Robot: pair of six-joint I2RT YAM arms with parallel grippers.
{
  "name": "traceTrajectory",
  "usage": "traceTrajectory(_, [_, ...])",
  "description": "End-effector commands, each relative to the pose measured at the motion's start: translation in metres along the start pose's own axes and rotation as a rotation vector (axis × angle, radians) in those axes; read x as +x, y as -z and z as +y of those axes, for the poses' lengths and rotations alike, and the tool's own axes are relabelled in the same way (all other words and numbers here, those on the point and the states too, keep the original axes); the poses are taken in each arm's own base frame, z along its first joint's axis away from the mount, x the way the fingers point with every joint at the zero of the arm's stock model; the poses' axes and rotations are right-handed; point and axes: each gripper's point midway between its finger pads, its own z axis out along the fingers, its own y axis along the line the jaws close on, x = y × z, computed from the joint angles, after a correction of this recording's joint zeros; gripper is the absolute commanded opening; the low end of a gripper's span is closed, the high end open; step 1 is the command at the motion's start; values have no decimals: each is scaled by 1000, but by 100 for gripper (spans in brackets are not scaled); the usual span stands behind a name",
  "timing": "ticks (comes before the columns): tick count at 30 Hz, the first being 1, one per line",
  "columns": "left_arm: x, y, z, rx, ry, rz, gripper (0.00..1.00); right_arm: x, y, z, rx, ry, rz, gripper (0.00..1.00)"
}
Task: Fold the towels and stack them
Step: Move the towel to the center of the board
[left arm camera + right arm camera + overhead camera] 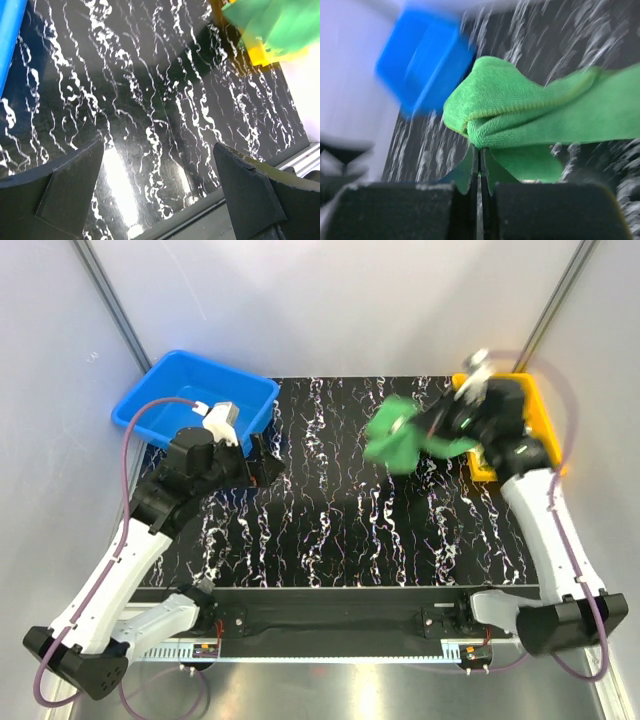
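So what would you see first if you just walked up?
The bright green towel, pinched in the shut right fingers at the back right of the black, white-veined table, beside a yellow bin. Next, the blue bin at the back left, with the left fingers wide open and empty near it.

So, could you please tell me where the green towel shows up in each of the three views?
Top external: green towel upper right, beside the yellow bin.
Left wrist: green towel in top right corner, overlapping the yellow bin.
Right wrist: green towel at centre, pinched in the shut right pincer.
Shared landmark: blue bin, at upper left, left edge, upper left respectively.
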Motion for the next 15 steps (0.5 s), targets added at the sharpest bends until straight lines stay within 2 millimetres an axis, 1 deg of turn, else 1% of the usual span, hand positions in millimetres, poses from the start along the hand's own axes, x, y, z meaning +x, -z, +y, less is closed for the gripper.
traceTrajectory(1, [10,6,12,-55,21,21,99,152,-22,3,-127,-144,324,0])
traceTrajectory(2, [12,6,15,-69,23,23,99,180,-21,1,-127,-179,360,0])
traceTrajectory(3, [14,6,17,-77,25,26,99,197,-20,4,-156,-173,355,1])
traceTrajectory(4, [20,4,23,-97,31,32,99,253,-16,-6,-141,-192,469,3])
traceTrajectory(5, [22,4,24,-98,32,34,99,271,-13,-9,-135,-207,507,5])
traceTrajectory(6, [25,3,26,-100,29,39,99,287,-8,-16,-98,-207,556,9])
traceTrajectory(7, [28,0,25,-87,26,47,98,297,-4,-24,-64,-196,583,13])
traceTrajectory(8, [30,-5,26,-91,21,57,98,300,5,-31,-21,-188,595,21])
traceTrajectory(9, [31,-9,27,-92,17,68,98,295,4,-40,34,-172,559,30])
traceTrajectory(10, [26,-12,26,-90,17,61,97,285,4,-39,45,-161,525,37])
traceTrajectory(11, [25,-17,24,-86,19,66,96,276,5,-39,61,-153,493,41])
traceTrajectory(12, [29,-29,26,-92,22,95,96,265,4,-49,128,-134,440,43])
traceTrajectory(13, [21,-36,21,-70,20,80,95,250,1,-49,155,-116,389,44])
traceTrajectory(14, [24,-45,17,-45,27,105,93,241,-1,-57,208,-93,356,44])
traceTrajectory(15, [27,-61,17,-39,32,138,92,229,-9,-79,323,-57,301,44])
